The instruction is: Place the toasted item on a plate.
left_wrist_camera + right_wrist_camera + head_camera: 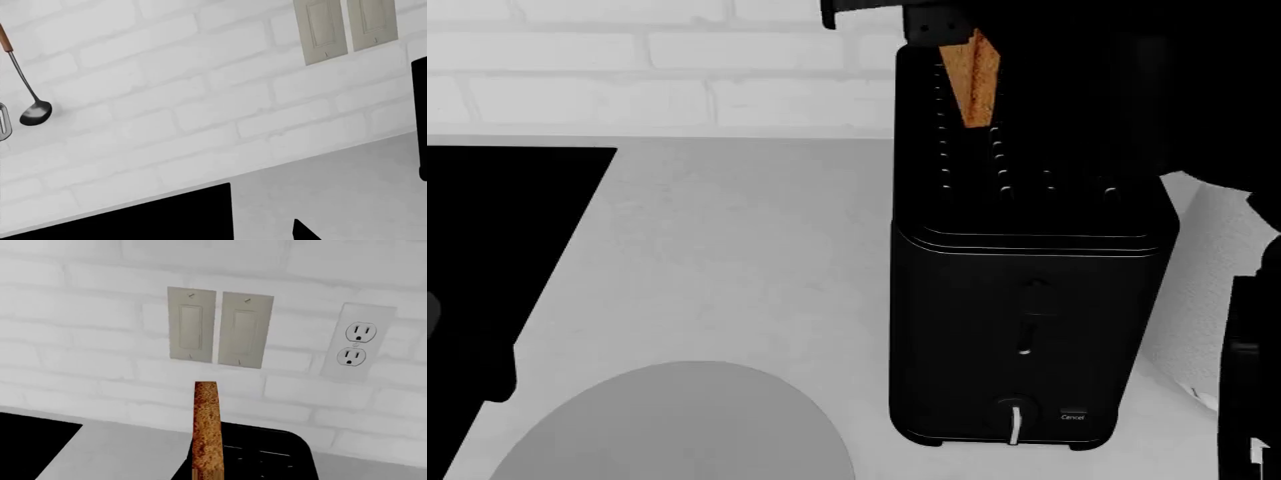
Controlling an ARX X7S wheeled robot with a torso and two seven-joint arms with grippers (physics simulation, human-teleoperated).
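- We find the toasted item (970, 78) above the left slot of the black toaster (1028, 310), edge-on and tilted, its lower end level with the slot mouth; whether it has cleared the slot fully we cannot tell.
- The right end effector (941, 25) shows in the head view as a dark shape at the slice's upper end. We judge it clamped on the toast, since the right wrist view shows the slice (207, 430) held upright with the wall switches (220, 332) behind.
- The left end effector is only partly visible; its wrist camera shows brick wall, a hanging ladle (30, 100) and a strip of bench (333, 190). State: cannot tell.
- The plate (681, 425) sits near the bench's front edge, just left of the toaster and bare.
- Done, as we judge: grasp and most of the lift. Left: carry the slice toward the front edge, lower it onto the plate, release.
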